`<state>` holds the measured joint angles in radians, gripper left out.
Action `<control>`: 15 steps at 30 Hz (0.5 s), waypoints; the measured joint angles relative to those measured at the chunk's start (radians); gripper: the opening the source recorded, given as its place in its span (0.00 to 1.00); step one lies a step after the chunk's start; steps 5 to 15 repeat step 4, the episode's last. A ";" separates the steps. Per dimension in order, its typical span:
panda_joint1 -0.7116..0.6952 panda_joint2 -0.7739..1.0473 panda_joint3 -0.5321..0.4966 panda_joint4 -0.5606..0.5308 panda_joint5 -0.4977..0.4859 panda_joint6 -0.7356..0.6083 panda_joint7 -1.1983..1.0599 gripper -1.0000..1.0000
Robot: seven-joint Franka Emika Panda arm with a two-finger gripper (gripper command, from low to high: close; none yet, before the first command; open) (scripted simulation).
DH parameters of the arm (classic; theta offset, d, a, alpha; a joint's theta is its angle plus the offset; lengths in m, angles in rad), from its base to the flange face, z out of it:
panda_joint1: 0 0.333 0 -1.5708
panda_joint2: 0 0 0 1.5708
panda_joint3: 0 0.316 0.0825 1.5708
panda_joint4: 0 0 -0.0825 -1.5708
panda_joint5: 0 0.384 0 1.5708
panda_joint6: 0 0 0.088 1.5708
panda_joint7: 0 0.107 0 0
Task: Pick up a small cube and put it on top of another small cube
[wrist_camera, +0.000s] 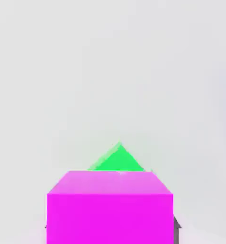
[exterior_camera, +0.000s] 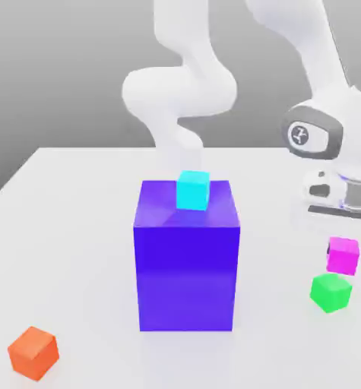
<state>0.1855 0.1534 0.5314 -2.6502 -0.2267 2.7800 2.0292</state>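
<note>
Magenta cube (exterior_camera: 343,256) sits between the clamped fingers of the gripper (wrist_camera: 112,229), near the exterior view's right edge and just beyond the green cube (exterior_camera: 330,292). Whether its underside meets the pale table (exterior_camera: 77,228) cannot be told, nor whether the two cubes touch. It is not stacked on the green cube, which is turned so that one corner faces forward.

A cyan cube (exterior_camera: 193,191) rests on top of the big blue-purple block (exterior_camera: 186,273), near the middle. An orange cube (exterior_camera: 33,353) lies on the table at the exterior view's lower left, well apart from the others.

In the hand view the magenta cube hides most of the green one, leaving a triangular piece exposed, and the picture's edge cuts the magenta cube off. Dark slivers of the fingers are visible on both sides of it. The white arm (exterior_camera: 312,53) runs out of the exterior view.
</note>
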 joint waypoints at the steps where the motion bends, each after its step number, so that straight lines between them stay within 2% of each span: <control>1: 0.019 0.029 -0.028 0.002 -0.042 0.021 0.030 0.00; 2: 0.037 0.052 -0.052 0.004 -0.076 0.039 0.055 1.00; 15: 0.037 0.052 -0.052 0.004 -0.076 0.039 0.055 1.00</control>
